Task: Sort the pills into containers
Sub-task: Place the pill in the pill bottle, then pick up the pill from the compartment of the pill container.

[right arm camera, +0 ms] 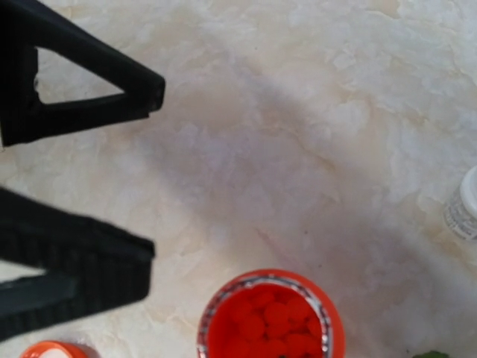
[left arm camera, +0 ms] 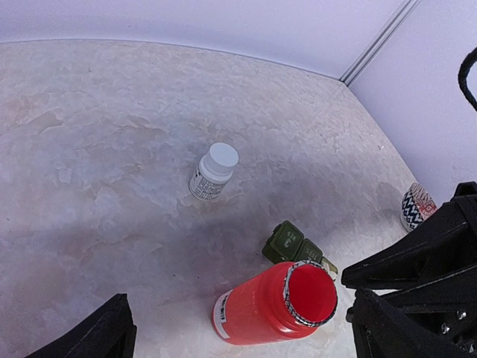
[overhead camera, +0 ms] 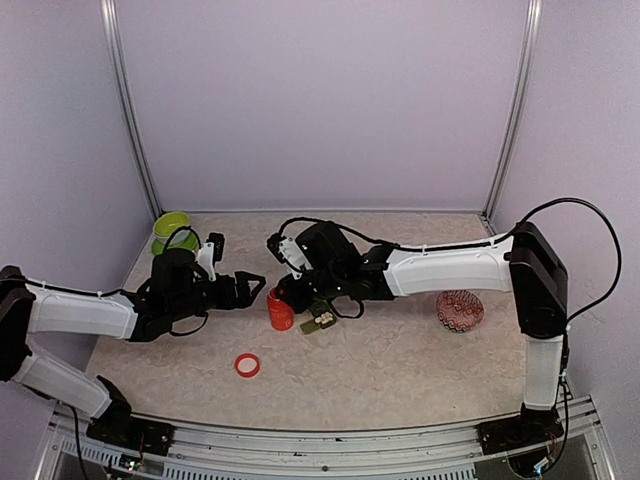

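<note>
Holds left gripper [overhead camera: 256, 288] spread wide just beside the open red bottle [overhead camera: 280, 313]. Hangs right gripper [right arm camera: 155, 171] near it, fingers parted, pinching nothing. Finds the containers [overhead camera: 320, 321] just right of the bottle, pills [right arm camera: 267, 328] inside it.

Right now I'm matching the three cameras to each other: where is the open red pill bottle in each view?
Top external: red pill bottle left of centre, upright.
Left wrist: the bottle bottom centre, mouth toward camera.
Right wrist: the bottle at the bottom edge, from above, red pills inside.
Shared landmark: dark green containers beside it in top external and left wrist; right wrist shows only a green sliver.
</note>
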Tool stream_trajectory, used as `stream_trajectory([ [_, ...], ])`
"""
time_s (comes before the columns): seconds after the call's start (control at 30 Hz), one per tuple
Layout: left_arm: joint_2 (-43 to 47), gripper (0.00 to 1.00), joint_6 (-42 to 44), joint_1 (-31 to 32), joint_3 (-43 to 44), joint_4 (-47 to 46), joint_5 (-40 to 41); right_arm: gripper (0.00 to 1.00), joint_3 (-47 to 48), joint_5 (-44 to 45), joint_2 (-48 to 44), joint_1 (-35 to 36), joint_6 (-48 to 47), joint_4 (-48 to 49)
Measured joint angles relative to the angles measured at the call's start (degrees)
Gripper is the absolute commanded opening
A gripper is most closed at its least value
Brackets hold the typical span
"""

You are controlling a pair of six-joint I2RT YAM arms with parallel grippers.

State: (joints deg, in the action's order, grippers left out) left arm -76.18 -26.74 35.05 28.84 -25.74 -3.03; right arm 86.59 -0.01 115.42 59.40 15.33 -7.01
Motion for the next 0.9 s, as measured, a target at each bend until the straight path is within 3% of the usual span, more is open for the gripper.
stream_trajectory([
  [0.27,0.0,0.99,0.0,-0.1,0.0,0.0,0.0,0.3,-4.5,2.9,-2.2,0.1,0.7,0.5],
  [0.57,0.1,0.99,0.0,-0.1,-0.3,0.0,0.0,0.32,-13.1,9.1,-7.9,-0.4,2.3,-0.7],
  [0.9,0.1,0.99,0.0,-0.2,-0.3,-0.4,-0.5,0.3,-15.4,9.9,-8.1,-3.3,4.1,-1.5],
])
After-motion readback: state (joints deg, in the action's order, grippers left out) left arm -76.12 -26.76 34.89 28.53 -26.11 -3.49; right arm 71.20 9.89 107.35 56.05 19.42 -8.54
